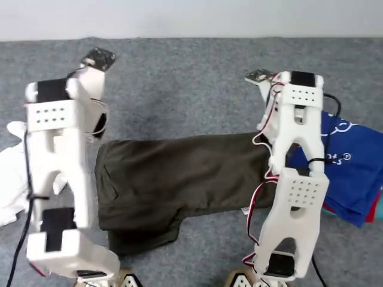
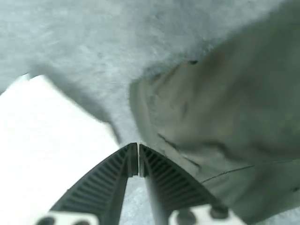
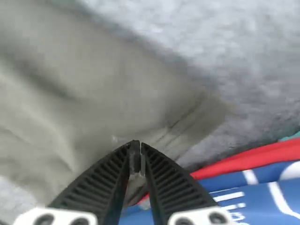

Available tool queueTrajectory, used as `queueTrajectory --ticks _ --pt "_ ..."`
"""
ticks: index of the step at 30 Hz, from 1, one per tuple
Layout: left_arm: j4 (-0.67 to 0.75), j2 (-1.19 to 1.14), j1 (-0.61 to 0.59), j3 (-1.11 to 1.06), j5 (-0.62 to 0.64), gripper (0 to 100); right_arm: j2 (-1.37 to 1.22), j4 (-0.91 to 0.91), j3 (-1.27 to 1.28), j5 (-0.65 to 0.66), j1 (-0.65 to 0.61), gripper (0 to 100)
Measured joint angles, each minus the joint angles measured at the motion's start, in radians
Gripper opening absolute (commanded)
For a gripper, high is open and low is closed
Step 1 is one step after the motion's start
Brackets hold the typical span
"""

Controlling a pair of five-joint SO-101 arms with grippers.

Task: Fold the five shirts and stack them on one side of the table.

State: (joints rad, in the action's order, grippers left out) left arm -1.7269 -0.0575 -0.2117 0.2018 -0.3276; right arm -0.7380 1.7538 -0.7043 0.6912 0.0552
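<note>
Shirts: 1 olive (image 1: 179, 173), 1 blue (image 1: 353, 161).

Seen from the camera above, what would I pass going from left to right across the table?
A crumpled white garment → white plastic left arm → spread dark olive shirt → white plastic right arm → blue printed shirt.
</note>
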Motion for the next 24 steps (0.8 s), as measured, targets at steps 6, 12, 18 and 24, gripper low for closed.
queueTrajectory --ticks 6,12,18,24 --pt "-0.003 0.084 -0.203 -0.052 0.0 1 0.218 0.0 0.272 -0.003 -0.127 1.0" --pt "-0.005 0.094 -0.425 -0.089 -0.086 1 0.428 0.0 0.48 -0.072 -0.347 1.6" --pt "-0.005 0.021 -0.577 -0.104 -0.175 1 0.46 0.0 0.516 -0.161 -0.649 12.3" --pt "0.008 -0.08 -0.664 -0.106 -0.216 1 0.46 -0.032 0.516 -0.241 -0.921 15.8"
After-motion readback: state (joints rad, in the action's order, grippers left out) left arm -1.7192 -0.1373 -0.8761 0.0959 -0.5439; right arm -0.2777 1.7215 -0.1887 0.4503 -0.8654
